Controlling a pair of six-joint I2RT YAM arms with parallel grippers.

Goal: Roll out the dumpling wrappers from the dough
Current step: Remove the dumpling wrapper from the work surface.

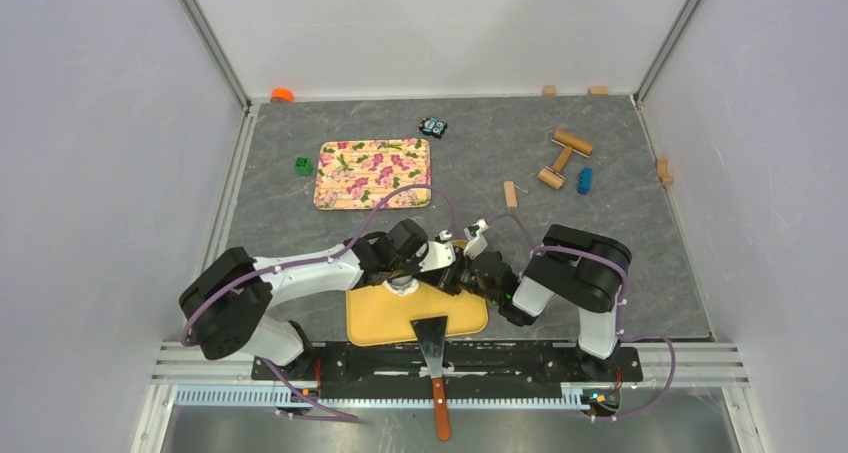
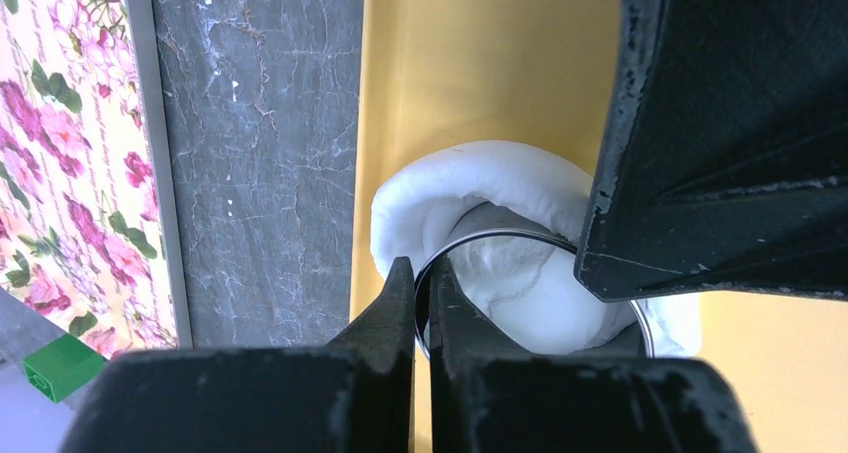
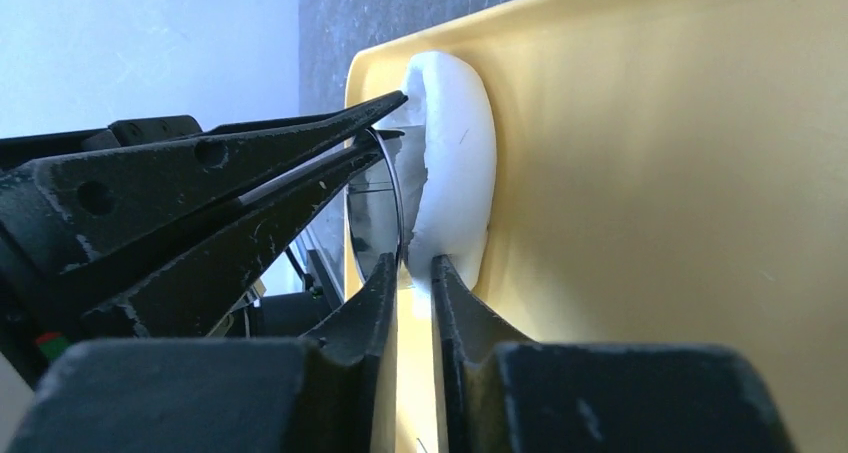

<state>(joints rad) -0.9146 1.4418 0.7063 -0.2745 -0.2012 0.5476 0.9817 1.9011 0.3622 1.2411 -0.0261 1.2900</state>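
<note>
The white dough (image 2: 470, 178) lies as a thick soft patch a little left of the middle of the yellow board (image 2: 480, 53). An open metal ring (image 2: 500, 235) stands in it, with dough inside and around its rim. My left gripper (image 2: 422, 273) is shut on the ring's rim. My right gripper (image 3: 412, 271) is nearly closed on the dough's edge (image 3: 460, 153), right beside the ring (image 3: 375, 213). In the top view both grippers meet over the dough (image 1: 400, 287). No separate flat wrapper shows.
A metal scraper (image 1: 432, 343) with a wooden handle lies on the yellow board's (image 1: 470, 318) near edge. A flowered board (image 1: 372, 173) lies behind, with a green block (image 1: 303, 165) beside it. A wooden rolling pin (image 1: 565, 158), a blue block (image 1: 584, 180) and small wooden blocks lie at the far right, and a toy car at the back centre.
</note>
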